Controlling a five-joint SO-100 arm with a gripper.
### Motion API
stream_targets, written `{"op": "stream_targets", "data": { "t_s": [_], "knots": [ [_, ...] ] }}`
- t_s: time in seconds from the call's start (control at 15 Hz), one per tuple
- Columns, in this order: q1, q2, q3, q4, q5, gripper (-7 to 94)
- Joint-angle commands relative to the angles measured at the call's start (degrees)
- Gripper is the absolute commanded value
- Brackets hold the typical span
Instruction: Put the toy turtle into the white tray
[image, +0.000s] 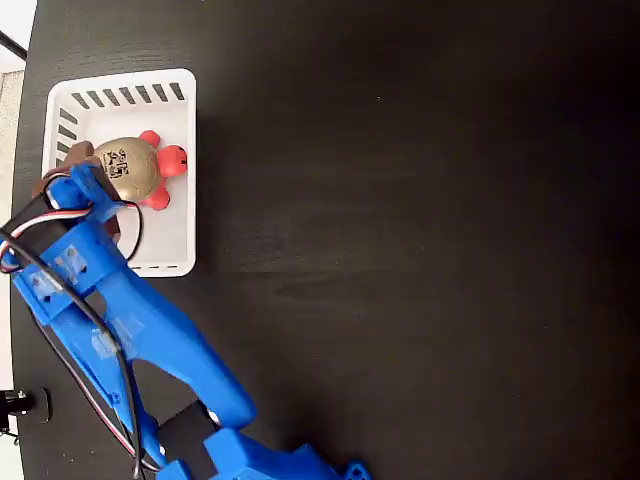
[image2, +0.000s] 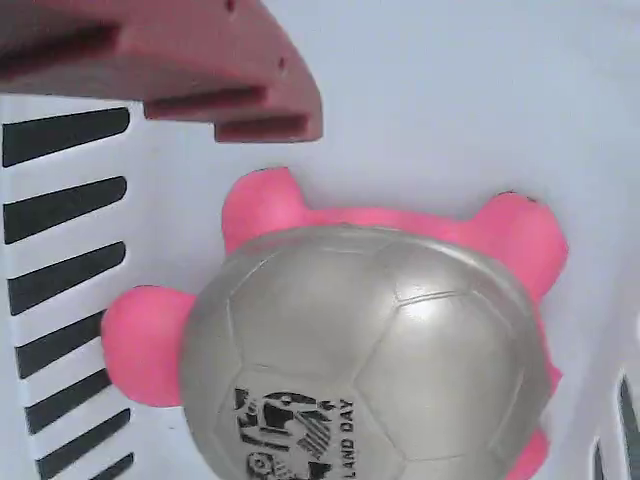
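Observation:
The toy turtle (image: 135, 166) lies inside the white tray (image: 168, 228) at the table's upper left in the fixed view, its red-pink head pointing right. My blue gripper (image: 88, 170) hovers over the tray at the turtle's left side. In the wrist view the tan-gold shell with its black mark fills the lower middle, with the turtle (image2: 360, 340) resting on the tray floor (image2: 450, 90). One reddish-brown finger (image2: 200, 70) shows at the top, with a clear gap between it and the turtle. The other finger is out of view. The jaws stand open, holding nothing.
The black table (image: 420, 250) stretches right of the tray. My blue arm (image: 150, 330) runs from the bottom edge up to the tray, with cables along it. Dark slanted slots (image2: 60, 200) line the tray's wall beside the turtle.

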Motion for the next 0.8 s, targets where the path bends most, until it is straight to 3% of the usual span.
{"op": "stream_targets", "data": {
  "t_s": [0.0, 0.07, 0.13, 0.4, 0.73],
  "knots": [
    [-0.8, 3.3, -4.2, 1.1, 0.5, 27],
    [-0.6, 4.2, -4.3, 1.1, 0.5, 7],
    [-0.4, 5.2, -4.2, 1.2, 0.4, 0],
    [1.9, 14.4, -3.6, 1.2, -0.3, 0],
    [9.7, 38.9, 8.3, -1.5, -4.7, 0]
  ]
}}
